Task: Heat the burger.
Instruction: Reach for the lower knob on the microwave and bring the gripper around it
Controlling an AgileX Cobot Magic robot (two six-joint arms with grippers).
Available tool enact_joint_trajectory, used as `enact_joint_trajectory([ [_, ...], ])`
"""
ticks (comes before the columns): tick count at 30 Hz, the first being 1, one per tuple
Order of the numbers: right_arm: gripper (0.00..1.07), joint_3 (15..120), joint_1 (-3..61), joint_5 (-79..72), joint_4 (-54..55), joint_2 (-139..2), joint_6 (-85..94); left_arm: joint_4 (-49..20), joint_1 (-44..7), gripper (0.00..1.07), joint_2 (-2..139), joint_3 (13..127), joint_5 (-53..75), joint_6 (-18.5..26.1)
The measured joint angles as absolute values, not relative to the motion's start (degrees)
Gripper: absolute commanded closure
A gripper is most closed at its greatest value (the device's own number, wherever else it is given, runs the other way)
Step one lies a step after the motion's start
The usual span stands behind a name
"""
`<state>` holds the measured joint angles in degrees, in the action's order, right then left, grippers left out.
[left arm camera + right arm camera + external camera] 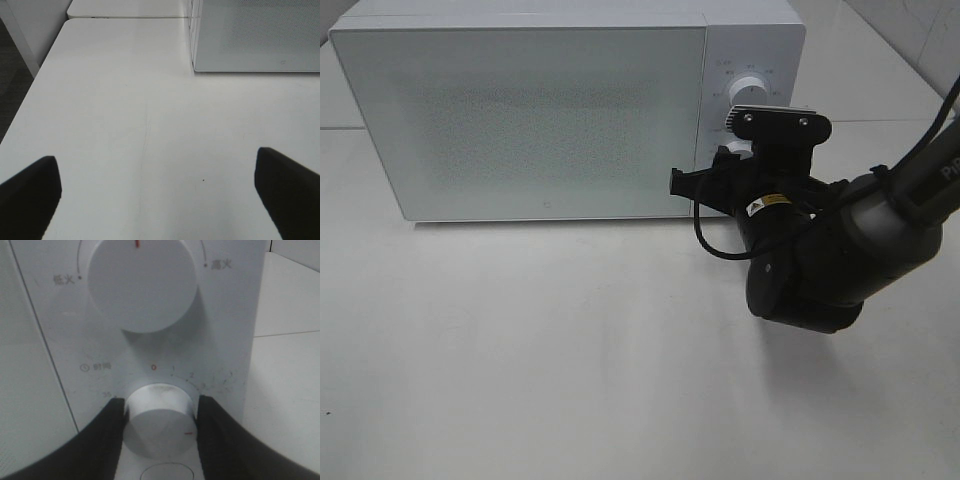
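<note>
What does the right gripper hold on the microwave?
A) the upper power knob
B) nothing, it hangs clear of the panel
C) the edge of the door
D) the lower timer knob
D: in the right wrist view the right gripper presses against both sides of the lower timer knob, below the untouched upper knob.

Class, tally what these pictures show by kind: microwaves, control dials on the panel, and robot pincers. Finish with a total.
microwave: 1
dials: 2 (upper dial, lower dial)
pincers: 2 (left pincer, open over the table; right pincer, closed on the lower dial)
Total: 5
</note>
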<state>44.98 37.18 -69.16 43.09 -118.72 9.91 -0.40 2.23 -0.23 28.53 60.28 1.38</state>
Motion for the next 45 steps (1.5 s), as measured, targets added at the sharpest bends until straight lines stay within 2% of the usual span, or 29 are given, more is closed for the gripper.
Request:
enact_joint_trajectory([
  [14,1.04,45.0,37.2,-69.2,43.1,-118.7,1.9,-0.4,2.2,0.03,-0.2,28.5,60.3,1.4],
  [37,1.03,44.9,36.8,-69.2,43.0,-118.8,-37.5,-0.4,2.2,0.03,-0.2,28.5,60.3,1.4],
  [45,1.03,44.9,36.8,-69.2,43.0,-118.9,-44.1,-0.4,2.2,0.03,-0.2,28.5,60.3,1.4],
])
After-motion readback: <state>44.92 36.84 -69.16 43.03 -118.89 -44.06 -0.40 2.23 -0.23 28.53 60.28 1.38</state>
